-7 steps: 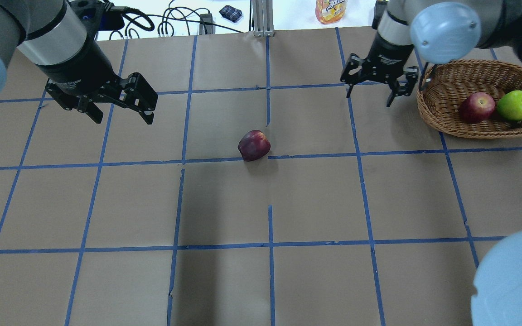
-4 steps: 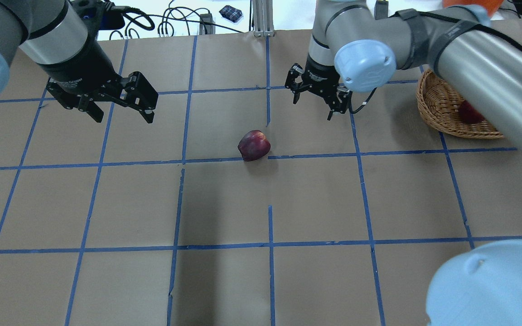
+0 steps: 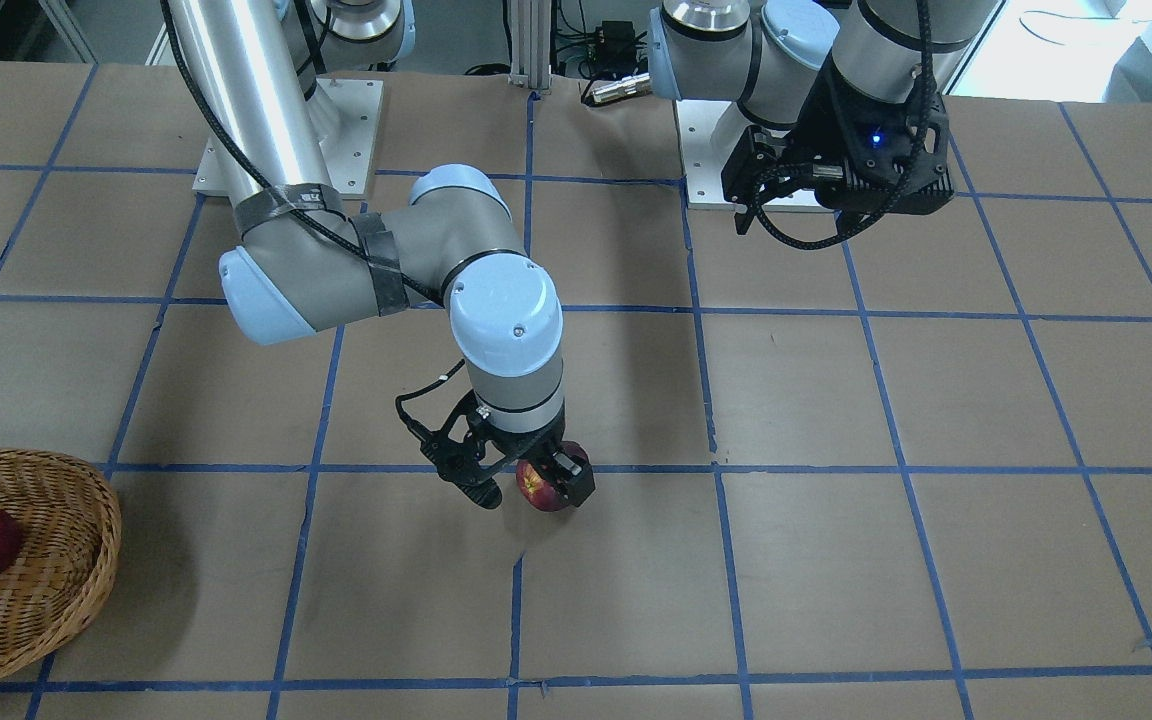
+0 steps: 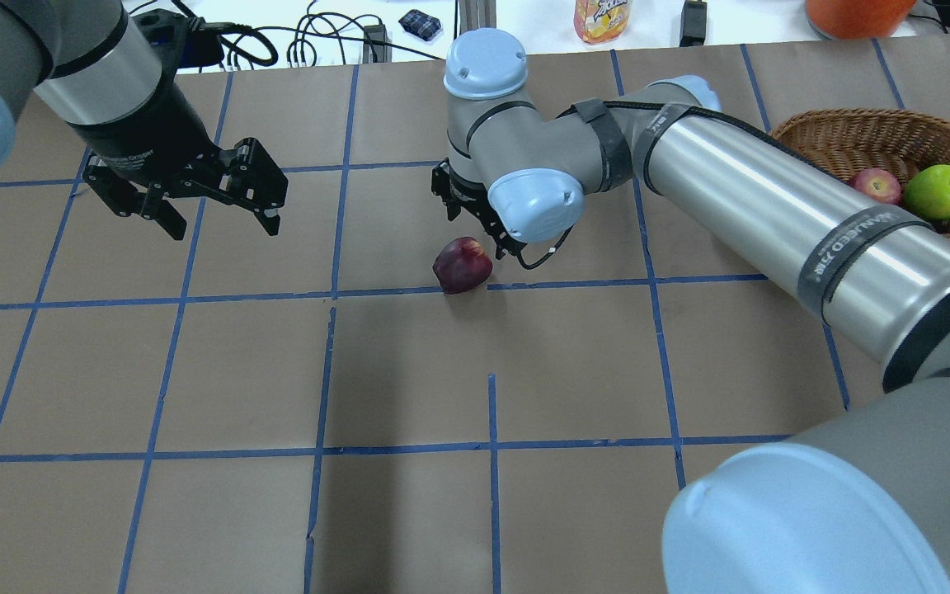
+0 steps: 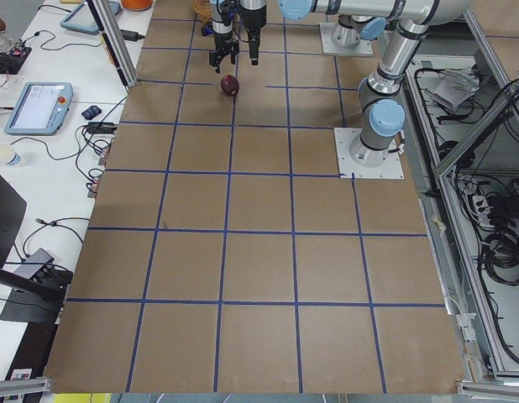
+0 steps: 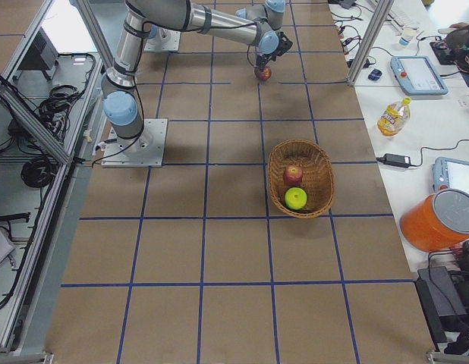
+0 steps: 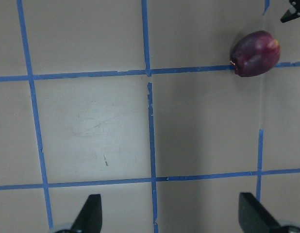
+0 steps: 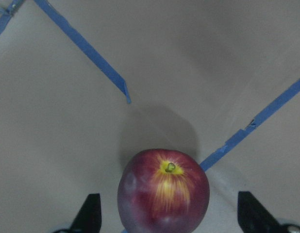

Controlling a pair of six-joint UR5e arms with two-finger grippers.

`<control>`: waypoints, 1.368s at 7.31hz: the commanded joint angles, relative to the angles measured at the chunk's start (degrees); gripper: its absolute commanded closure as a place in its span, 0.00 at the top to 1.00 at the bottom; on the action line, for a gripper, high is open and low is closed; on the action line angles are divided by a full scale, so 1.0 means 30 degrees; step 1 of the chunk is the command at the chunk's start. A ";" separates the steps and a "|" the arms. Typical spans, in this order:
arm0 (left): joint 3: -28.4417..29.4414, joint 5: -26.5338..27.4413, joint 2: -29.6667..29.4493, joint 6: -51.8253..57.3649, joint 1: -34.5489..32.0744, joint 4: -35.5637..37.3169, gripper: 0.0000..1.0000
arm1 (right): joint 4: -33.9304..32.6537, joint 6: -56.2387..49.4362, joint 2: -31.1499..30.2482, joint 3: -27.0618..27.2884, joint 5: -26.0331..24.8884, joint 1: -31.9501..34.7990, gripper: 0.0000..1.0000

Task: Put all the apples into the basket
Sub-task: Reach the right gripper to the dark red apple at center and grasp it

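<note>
The maroon apple [image 4: 462, 264] lies on the brown table near its middle, on a blue tape line. My right gripper [image 4: 479, 233] is open and low over it. In the right wrist view the apple [image 8: 163, 191] sits below the two fingertips [image 8: 91, 213], not squeezed. The front view shows the fingers [image 3: 576, 485] just above the apple [image 3: 539, 487]. The wicker basket [image 4: 871, 120] stands at the far right and holds the red apple [image 4: 875, 183] and the green apple [image 4: 939, 190]. My left gripper [image 4: 219, 219] is open and empty, raised at the far left.
My right forearm [image 4: 772, 206] stretches across the table between the basket and the maroon apple. A juice bottle [image 4: 601, 18], an orange container [image 4: 854, 12] and cables [image 4: 310, 41] lie beyond the table's far edge.
My right arm has swung left from beside the basket to the maroon apple and come down to just above it. The left gripper has barely moved. The apples have not moved.
</note>
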 commanded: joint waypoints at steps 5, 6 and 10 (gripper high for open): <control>0.0179 -0.0056 -0.0093 -0.0167 0.0064 -0.0018 1.00 | -0.0133 0.0883 0.1207 0.0056 -0.0045 0.0292 1.00; 0.0180 -0.0056 -0.0093 -0.0138 0.0065 -0.0018 1.00 | -0.0133 0.0854 0.1382 0.0056 -0.0045 0.0292 1.00; 0.0355 -0.0114 -0.0123 -0.0138 0.0094 0.0040 1.00 | -0.0075 -0.0752 0.1327 -0.0352 -0.0016 0.0089 0.00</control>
